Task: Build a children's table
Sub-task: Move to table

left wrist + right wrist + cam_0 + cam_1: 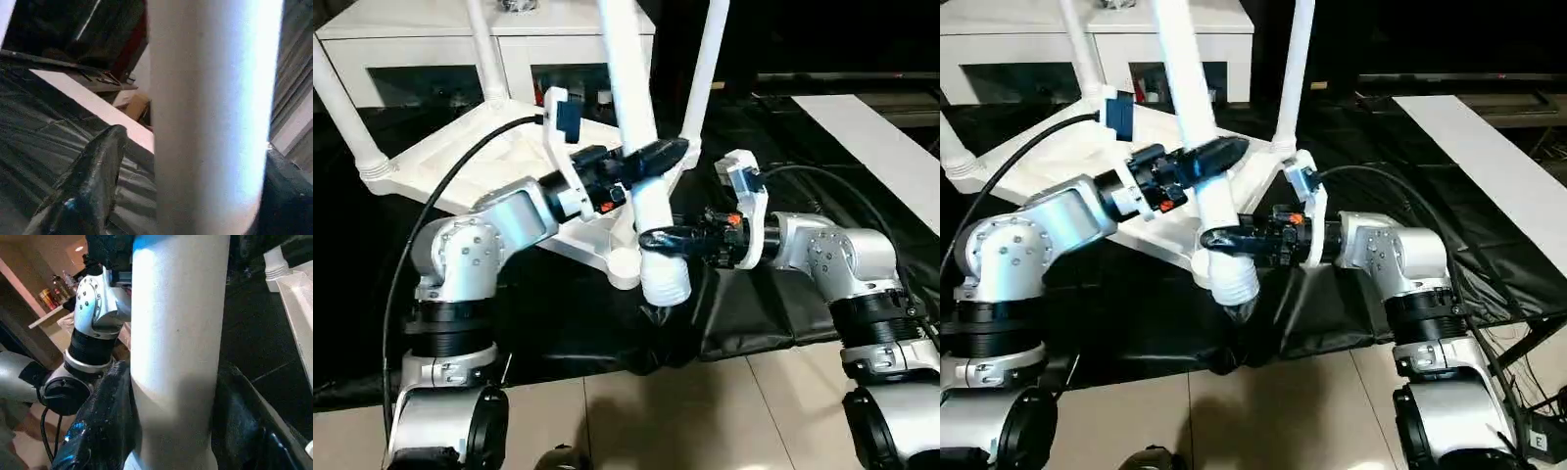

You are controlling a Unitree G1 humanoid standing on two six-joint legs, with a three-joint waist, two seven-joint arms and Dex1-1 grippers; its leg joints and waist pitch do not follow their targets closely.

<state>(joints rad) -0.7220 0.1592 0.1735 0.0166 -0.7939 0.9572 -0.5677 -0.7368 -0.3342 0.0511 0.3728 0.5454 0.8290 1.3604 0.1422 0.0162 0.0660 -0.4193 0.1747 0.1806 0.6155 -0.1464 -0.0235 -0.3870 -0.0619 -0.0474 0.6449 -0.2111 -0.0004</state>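
The long tapered white plastic tube leg (pixel 641 147) is held upright near the front corner of the white ribbed plastic tabletop (pixel 509 147), which lies upside down on black sheeting (pixel 744 313) with three legs already standing in corner sockets. The leg is clasped higher up by the left gripper (pixel 651 162) and near its ribbed end by the right gripper (pixel 661 238). It is judged light, stiff and smooth, so slippery; the lower shaft is the best hold. No writing can be read.
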